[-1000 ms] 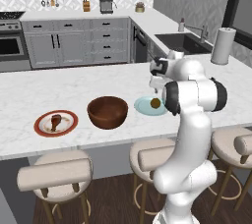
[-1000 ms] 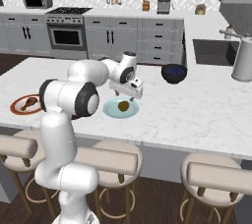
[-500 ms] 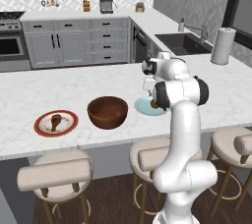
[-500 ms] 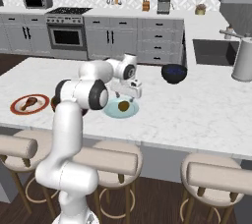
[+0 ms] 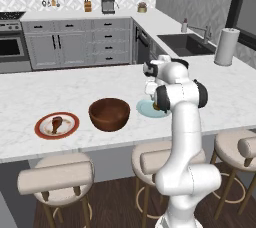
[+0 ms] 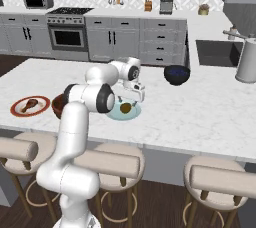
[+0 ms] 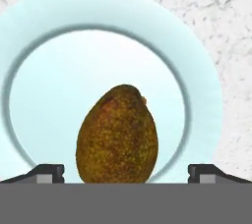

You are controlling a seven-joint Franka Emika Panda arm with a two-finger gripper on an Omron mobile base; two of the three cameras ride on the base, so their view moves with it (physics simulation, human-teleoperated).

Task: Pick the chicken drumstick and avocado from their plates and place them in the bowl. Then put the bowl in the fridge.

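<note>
A: Entry. Where does the pincer [image 6: 131,99] stand?

B: Directly over the pale blue plate [image 7: 29,46], pointing down at it. In the hand view its two fingertips [image 7: 45,173] sit wide apart, one on each side of the avocado [image 7: 118,134]. The jaws are apart; nothing is clamped.

A: Does either tip touch the fruit?

B: No. A strip of plate shows between each tip and the avocado. The fruit lies on the plate's centre, straight below the pincer, narrow end away from the camera.

A: How far above the plate?

B: Cannot tell exactly. In the right base view the pincer hangs just above the avocado [image 6: 125,107] on the blue plate [image 6: 113,114].

A: The other items?

B: In the left base view the wooden bowl [image 5: 109,114] sits on the marble counter [image 5: 60,84] just left of the blue plate [image 5: 145,107], so to the pincer's left. Further left, well apart from the pincer, the red-rimmed plate [image 5: 44,121] carries the drumstick [image 5: 56,122]. The bowl holds nothing visible.

A: Anything beyond?

B: A dark bowl [image 6: 176,74] stands on the counter past the pincer, to its right.
</note>
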